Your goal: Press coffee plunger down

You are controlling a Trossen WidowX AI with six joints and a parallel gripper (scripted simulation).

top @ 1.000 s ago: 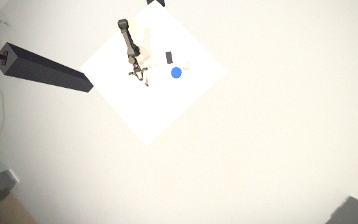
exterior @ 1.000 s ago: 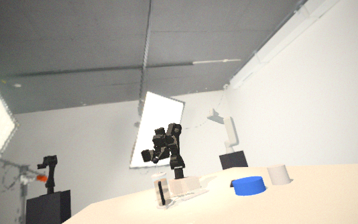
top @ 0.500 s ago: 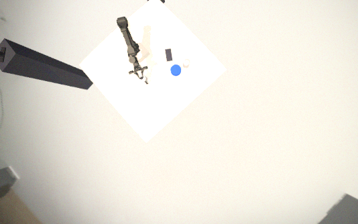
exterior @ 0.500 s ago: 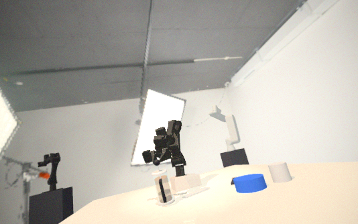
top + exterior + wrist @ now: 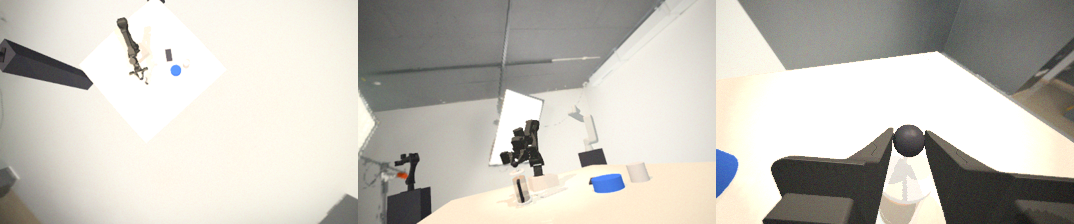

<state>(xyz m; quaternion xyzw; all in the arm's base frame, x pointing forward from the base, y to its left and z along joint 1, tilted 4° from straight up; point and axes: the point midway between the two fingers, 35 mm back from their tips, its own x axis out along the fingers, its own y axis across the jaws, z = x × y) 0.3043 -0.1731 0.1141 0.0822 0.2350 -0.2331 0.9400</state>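
The coffee press (image 5: 521, 190) (image 5: 899, 211) stands on the table, with a beige body, a dark handle strip and a pale rim at its top. It looks slightly slanted in the exterior view; I cannot tell if it truly leans. My gripper (image 5: 142, 78) (image 5: 514, 163) (image 5: 908, 133) is shut on the round black plunger knob (image 5: 909, 145), one fingertip on each side. The knob is a short way above the press top. Below it the wrist view shows the clear upper part and a thin grey rod. The fingers hide part of the press; the plunger's depth inside is unclear.
A blue round block (image 5: 175, 70) (image 5: 608, 183) (image 5: 723, 170) stands to one side on the table (image 5: 147, 117) (image 5: 572, 208). Near it are a pale cylinder (image 5: 186, 63) (image 5: 637, 172) and a dark flat rectangle (image 5: 168, 55). A pinkish block (image 5: 547, 182) is behind the press.
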